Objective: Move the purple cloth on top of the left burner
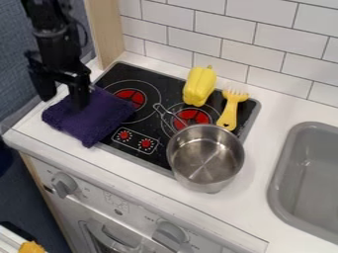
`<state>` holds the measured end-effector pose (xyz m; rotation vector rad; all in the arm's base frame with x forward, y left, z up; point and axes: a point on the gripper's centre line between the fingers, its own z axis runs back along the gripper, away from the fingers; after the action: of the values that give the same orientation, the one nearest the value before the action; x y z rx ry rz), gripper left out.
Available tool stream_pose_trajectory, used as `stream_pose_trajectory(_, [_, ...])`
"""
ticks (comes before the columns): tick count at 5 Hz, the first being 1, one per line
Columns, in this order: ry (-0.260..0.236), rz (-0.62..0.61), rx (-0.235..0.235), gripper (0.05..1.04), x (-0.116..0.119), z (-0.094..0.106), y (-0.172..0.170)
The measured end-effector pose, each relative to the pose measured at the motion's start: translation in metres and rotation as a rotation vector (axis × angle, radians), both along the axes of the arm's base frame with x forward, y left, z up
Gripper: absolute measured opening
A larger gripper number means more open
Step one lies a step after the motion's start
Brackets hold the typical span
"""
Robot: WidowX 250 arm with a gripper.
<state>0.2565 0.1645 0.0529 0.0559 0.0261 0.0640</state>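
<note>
Purple cloth (99,118) lay bunched across the counter (119,160) and the stove (122,73), its edge lapping the left burner (132,98), so it probably needed only a short shift! And there was the gripper (63,101), right over it, jaws spread apart, presumably to straddle a fold.

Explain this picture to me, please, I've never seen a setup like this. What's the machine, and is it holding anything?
The black machine is a robot arm, seen by a fixed camera looking down at a slant. Its gripper is open at the purple cloth, with no firm hold visible. The cloth lies partly on the counter and partly on the black cooktop. Also on the cooktop are a yellow toy pepper and a yellow fork-like utensil. A metal pot sits at its near right corner, and a grey sink is further right.
</note>
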Motion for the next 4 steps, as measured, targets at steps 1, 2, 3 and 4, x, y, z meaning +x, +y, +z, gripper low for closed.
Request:
stream_pose_trajectory(1, [0.003,0.001,0.000,1.001,0.003,-0.015,0.003])
stream_pose_trajectory(2, [0.022,-0.002,0.023,1.001,0.007,-0.027,0.001])
stream_pose_trajectory(3, [0.033,-0.004,0.055,1.001,0.012,-0.031,-0.007])
stream_pose_trajectory(4, [0.060,0.020,0.063,1.001,0.022,-0.036,-0.009])
